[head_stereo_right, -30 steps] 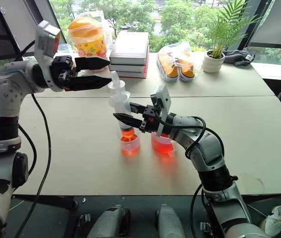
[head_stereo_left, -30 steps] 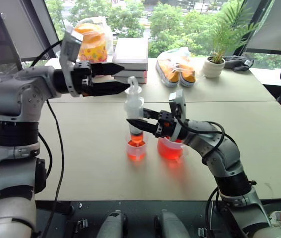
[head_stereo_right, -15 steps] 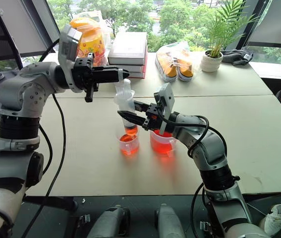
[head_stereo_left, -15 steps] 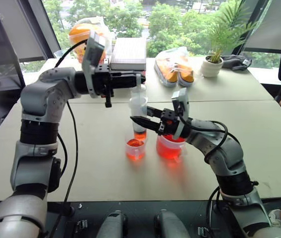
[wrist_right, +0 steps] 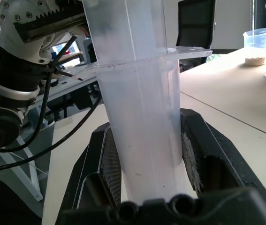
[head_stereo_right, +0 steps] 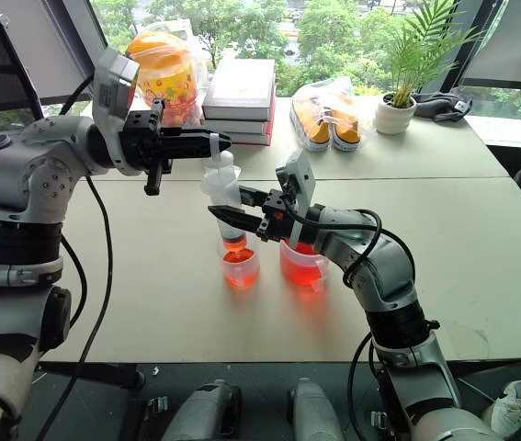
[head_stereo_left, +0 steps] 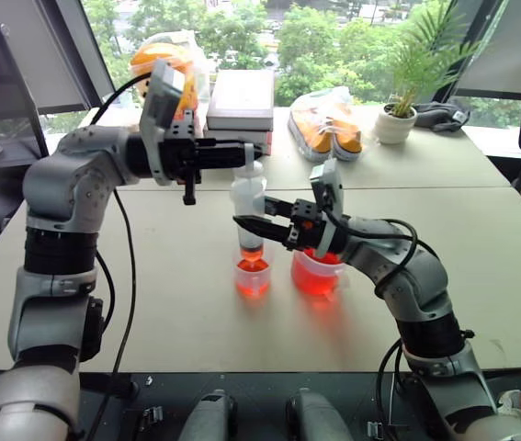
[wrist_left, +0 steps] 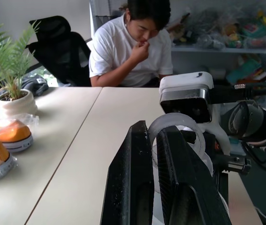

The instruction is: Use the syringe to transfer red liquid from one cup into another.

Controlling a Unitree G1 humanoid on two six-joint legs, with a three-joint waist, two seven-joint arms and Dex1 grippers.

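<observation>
The syringe (head_stereo_left: pixel 248 204) stands upright, nozzle down over the smaller cup (head_stereo_left: pixel 252 276) (ring on top). Right gripper (head_stereo_left: pixel 246 223) clamps its barrel; left gripper (head_stereo_left: pixel 251 152) pinches the ring.

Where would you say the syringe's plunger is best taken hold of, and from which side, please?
At the ring on top of the white plunger, coming in level from the robot's left. The syringe stands upright over the smaller cup, its barrel clamped by the right gripper, and the ring stands above that grip. The left gripper has its fingers shut on that ring, one through its loop.
</observation>
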